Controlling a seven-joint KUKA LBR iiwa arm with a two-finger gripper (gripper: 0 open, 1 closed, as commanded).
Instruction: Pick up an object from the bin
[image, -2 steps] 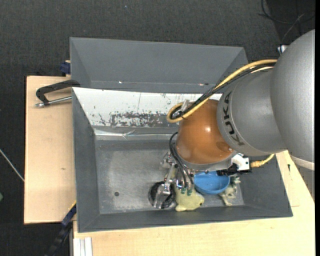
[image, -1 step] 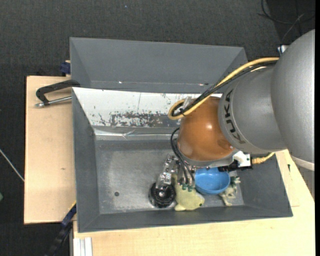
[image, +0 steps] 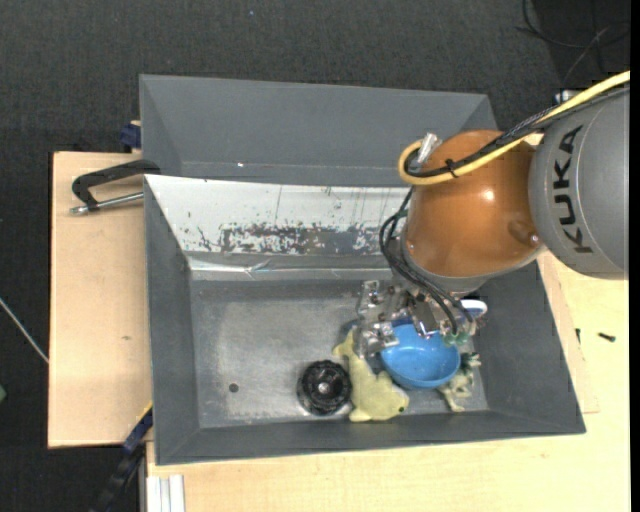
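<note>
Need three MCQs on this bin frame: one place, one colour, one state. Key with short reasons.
1. Where in the bin do the things lie?
A. upper left of the floor
B. lower right of the floor
C. spread across the whole floor

2. What colour is the bowl-shaped thing just below the hand?
A. red
B. blue
C. green

3. The black round thing is:
A. lying on the bin floor
B. hanging from the hand
C. outside the bin

Key: 1 B, they cluster by the lower wall, right of middle. 2 B, it is bright blue. 3 A, it rests left of the pale yellow thing, apart from the hand.
</note>
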